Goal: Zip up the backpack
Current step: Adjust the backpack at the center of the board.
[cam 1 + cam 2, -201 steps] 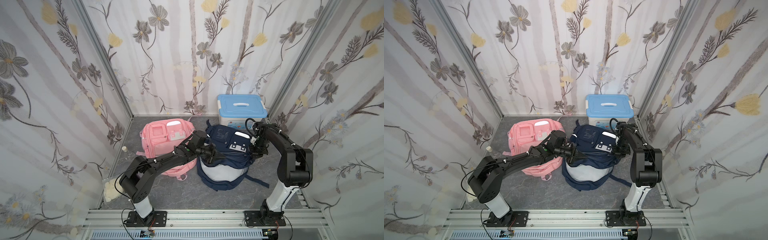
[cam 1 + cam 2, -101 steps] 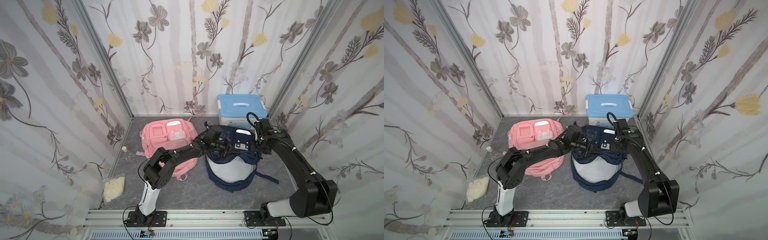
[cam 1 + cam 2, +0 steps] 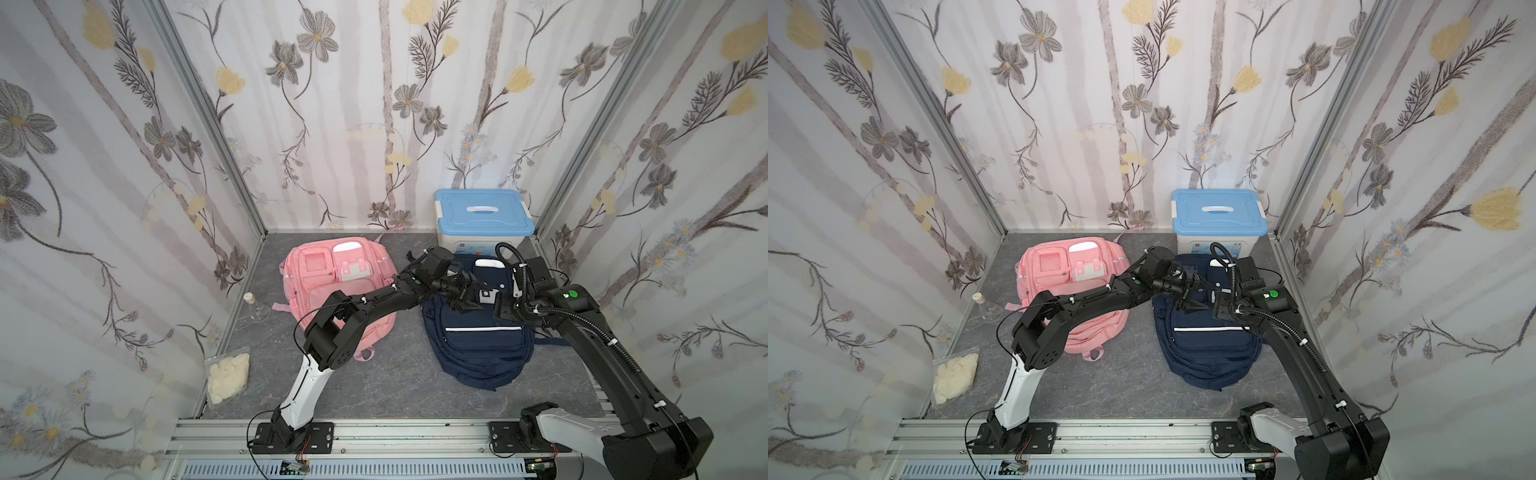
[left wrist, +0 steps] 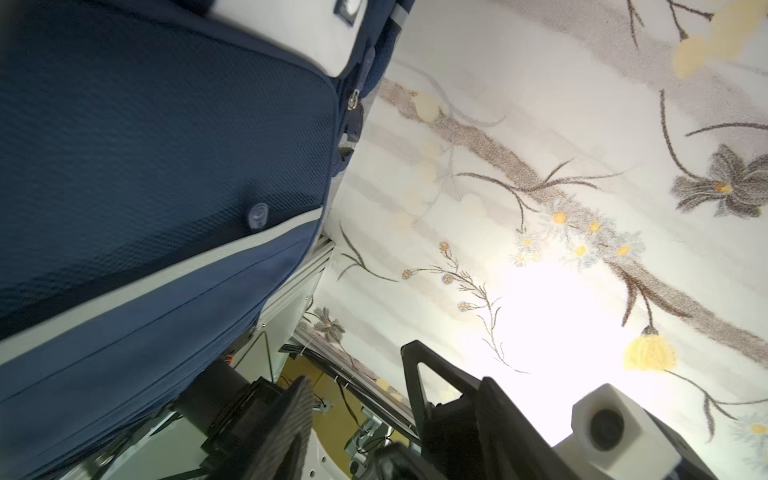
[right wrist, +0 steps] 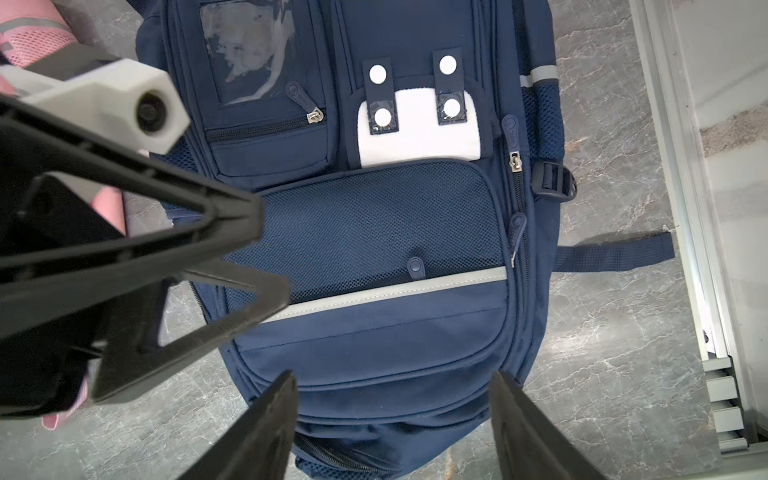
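The backpack (image 3: 478,345) now lies flat, let go. The left gripper (image 3: 469,299) and right gripper (image 5: 395,374) both gape wide and empty above it. The label (image 3: 460,250) on the box (image 3: 484,216) is too small to read.

Bare grey bench (image 3: 399,386) lies open along the front edge and in the gap between pink backpack (image 3: 328,286) and navy backpack (image 3: 478,353). A blue-lidded box (image 3: 484,218) fills the back right corner. Flask (image 3: 254,309) and clear bag (image 3: 227,376) line the left edge. Left tool (image 3: 471,298) and right tool (image 5: 394,374) crowd close together above the navy backpack
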